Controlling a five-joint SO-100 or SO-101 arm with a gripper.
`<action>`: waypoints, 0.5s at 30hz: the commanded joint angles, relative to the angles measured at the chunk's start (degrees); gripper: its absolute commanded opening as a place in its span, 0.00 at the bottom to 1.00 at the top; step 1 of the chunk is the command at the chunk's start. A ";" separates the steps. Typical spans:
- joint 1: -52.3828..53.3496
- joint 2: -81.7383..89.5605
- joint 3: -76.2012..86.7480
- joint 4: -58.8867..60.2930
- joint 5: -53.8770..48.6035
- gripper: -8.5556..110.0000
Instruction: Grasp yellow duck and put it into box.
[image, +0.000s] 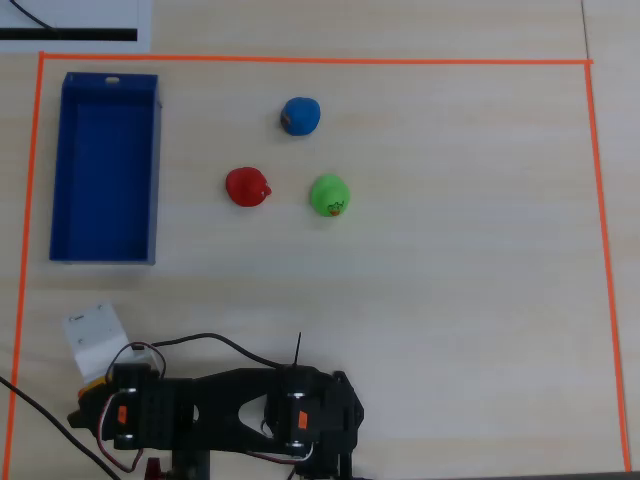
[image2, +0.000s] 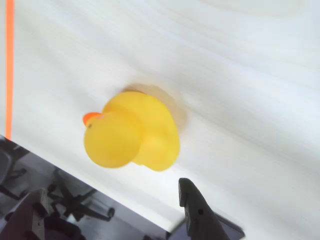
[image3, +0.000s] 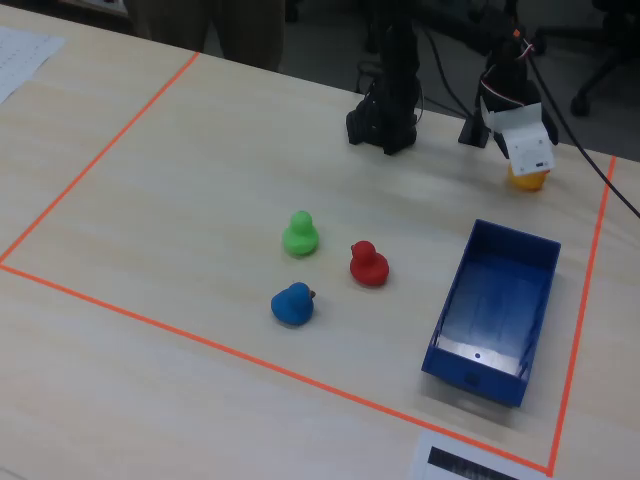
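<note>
- The gripper (image3: 527, 170) hangs right over the yellow duck (image2: 131, 131); its jaws are partly open.
- The duck sits on the table (image: 450, 300) near the orange tape line (image2: 9, 65), outside the blue box (image3: 492, 300).
- Red duck (image3: 368, 264), green duck (image3: 300, 234) and blue duck (image3: 292, 303) cluster mid-table.

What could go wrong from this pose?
1. The claw sits off to one side of the yellow duck in the wrist view; closing now might clip its rounded body and roll it away.
2. The duck lies near the orange tape line, so a nudge could push it outside.
3. The overhead view hides the duck under the arm, so alignment is hard to check there.
</note>
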 joint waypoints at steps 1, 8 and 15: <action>0.26 0.18 -2.46 -2.99 0.62 0.38; 0.35 -0.53 -0.53 -7.47 1.49 0.38; 0.35 -1.05 3.43 -14.06 1.14 0.38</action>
